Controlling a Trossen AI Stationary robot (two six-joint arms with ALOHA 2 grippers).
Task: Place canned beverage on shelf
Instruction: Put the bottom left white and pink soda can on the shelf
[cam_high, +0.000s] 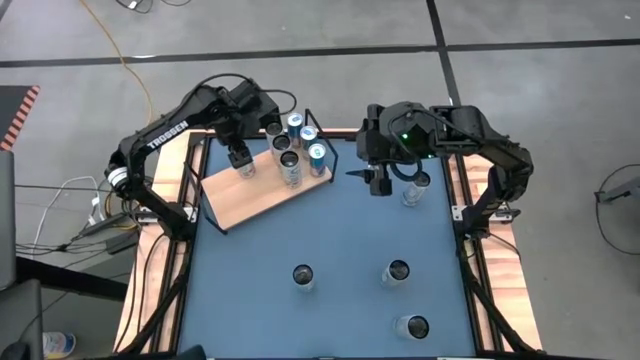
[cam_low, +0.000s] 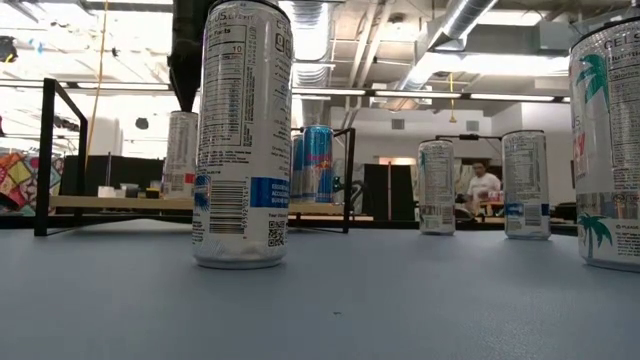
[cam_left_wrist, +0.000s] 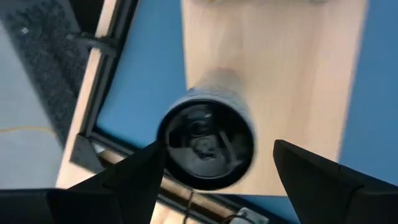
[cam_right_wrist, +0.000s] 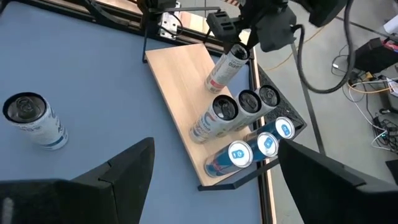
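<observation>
- left gripper: over the shelf, fingers spread to either side of a white can standing on the board; whether the pads press it cannot be told.
- right gripper: fingers apart, empty, above the blue table just beside one can.
- shelf: back left of table, wire frame at its far end.
- cans on shelf: seven.
- cans on table: four.

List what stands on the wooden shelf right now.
On the shelf stand seven cans: three blue-topped cans, three dark-topped ones and one can under the open left gripper. The board under the cans is bare.
</observation>
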